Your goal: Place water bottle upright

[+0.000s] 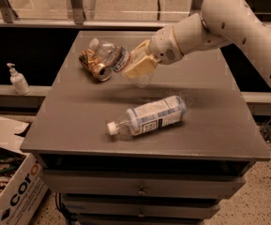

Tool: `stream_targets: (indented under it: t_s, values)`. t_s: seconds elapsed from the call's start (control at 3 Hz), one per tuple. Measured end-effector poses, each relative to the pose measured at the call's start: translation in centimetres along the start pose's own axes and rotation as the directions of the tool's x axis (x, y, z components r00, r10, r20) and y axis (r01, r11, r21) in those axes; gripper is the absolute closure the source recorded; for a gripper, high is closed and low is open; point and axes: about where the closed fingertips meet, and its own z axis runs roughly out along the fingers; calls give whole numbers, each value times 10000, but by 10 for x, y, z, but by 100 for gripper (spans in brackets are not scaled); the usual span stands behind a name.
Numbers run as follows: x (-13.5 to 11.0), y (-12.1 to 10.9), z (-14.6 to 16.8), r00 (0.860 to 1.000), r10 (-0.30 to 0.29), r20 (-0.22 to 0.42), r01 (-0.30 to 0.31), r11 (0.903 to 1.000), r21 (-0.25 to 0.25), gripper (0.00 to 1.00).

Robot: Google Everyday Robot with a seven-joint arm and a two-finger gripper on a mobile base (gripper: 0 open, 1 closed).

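Note:
The small clear ribbed water bottle (110,55) with a white cap and a narrow coloured label band is held above the table, tilted, its cap pointing up and left. My gripper (136,65) is shut on the water bottle around its lower half, and its tan fingers (139,67) hide part of the body. The bottle's base end shows below the fingers. The white arm reaches in from the upper right.
A crushed gold can (94,65) lies on the grey table (69,121) just left of the held bottle. A larger bottle with a white-blue label (149,116) lies on its side near the front. A pump dispenser (18,80) and a cardboard box (11,191) stand at the left.

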Motion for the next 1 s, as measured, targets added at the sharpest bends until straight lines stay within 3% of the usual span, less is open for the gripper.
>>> stream_targets:
  t_s: [0.67,1.0]
  values:
    - [-7,6,3,9968,258,752,-241,9994,-234,100]
    - [-9,9,-5,9844,481,1691,-474,9988,-82,100]
